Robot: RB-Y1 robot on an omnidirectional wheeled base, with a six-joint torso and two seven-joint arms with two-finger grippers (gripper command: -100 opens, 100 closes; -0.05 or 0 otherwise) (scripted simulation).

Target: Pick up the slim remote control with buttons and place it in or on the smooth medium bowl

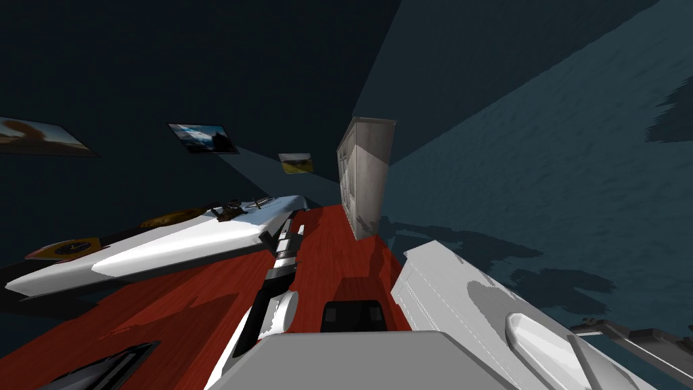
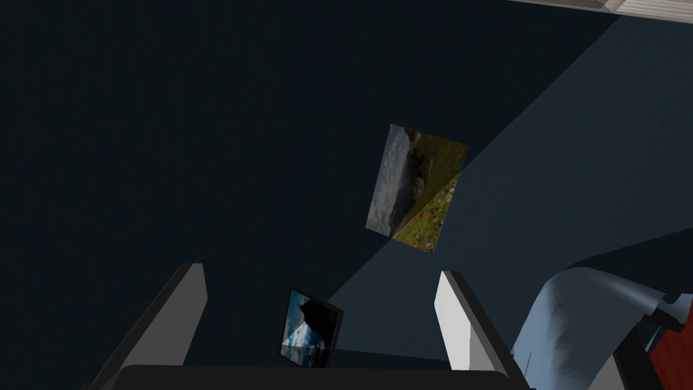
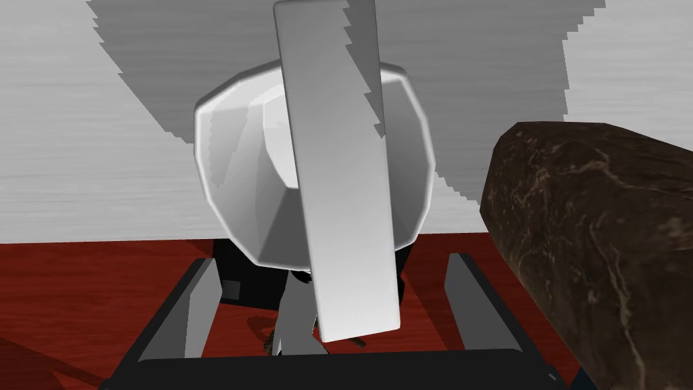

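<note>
Lying across bowl, remote (fingers apart).

bowl: middle hidden behind remote | brown mottled object: cut off by picture edge, kind unclear

Three wall pictures show in the head view: first picture at the left edge, second picture left of centre, third picture near the middle. One tall grey cabinet stands at centre. There are two long white tables, the left table at lower left and the right table at lower right. The right wrist view holds one white bowl, one slim white remote and one brown marbled block.
</note>
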